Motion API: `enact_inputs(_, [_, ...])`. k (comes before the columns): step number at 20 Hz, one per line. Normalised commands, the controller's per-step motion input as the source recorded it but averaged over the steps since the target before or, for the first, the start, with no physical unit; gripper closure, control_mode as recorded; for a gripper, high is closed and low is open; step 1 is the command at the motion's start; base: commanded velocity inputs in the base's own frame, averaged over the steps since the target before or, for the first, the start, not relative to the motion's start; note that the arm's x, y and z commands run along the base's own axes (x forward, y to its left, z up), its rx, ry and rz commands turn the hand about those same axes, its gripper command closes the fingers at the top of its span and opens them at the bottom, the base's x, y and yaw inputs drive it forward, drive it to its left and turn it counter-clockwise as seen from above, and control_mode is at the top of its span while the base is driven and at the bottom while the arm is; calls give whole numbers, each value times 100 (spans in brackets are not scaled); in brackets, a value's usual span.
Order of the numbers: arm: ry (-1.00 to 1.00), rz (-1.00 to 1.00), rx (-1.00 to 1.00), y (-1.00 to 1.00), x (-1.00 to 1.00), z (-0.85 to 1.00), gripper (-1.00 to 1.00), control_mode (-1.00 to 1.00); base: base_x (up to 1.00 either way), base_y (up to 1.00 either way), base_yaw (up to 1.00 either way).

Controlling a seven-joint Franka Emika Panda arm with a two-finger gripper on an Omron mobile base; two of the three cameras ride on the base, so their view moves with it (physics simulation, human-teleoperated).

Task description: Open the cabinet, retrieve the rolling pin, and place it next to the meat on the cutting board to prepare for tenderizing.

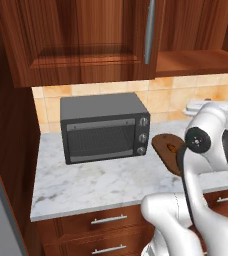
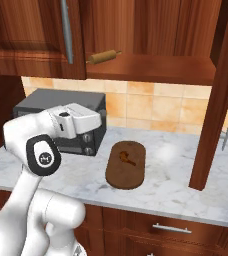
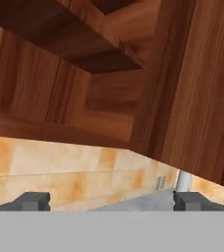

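The claw point(image 3: 109, 201) is seen with its two dark tips set wide apart and nothing held between them. It is aimed upward and forward at the cabinet point(image 3: 192, 98), whose underside and open inside are seen above and ahead of the tips.

In the right base view the cabinet's right door is seen swung open, and the rolling pin point(image 2: 104, 56) is seen lying on the cabinet shelf point(image 2: 151, 67), above the claw and well apart from it.

The cutting board point(image 2: 126, 164) is laid flat on the marble bench point(image 2: 186, 190), below the claw, with the meat point(image 2: 126, 156) resting on it. A dark toaster oven point(image 1: 104, 127) is stood on the bench beside the board.
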Motion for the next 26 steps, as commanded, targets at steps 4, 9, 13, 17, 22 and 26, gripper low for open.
enact_inputs(4, [0,31,11,75,40,12,-100,-100,0,0,0])
enact_inputs(9, [0,31,12,75,32,4,-100,-100,0,0,0])
enact_inputs(13, [-3,30,15,69,27,7,-100,-100,0,0,0])
enact_inputs(17, [-1,31,23,50,25,16,-100,-100,0,0,0])
enact_inputs(22, [-2,27,22,30,12,30,-100,-100,0,0,0])
enact_inputs(26, [-8,16,9,9,-1,59,-100,-100,0,0,0])
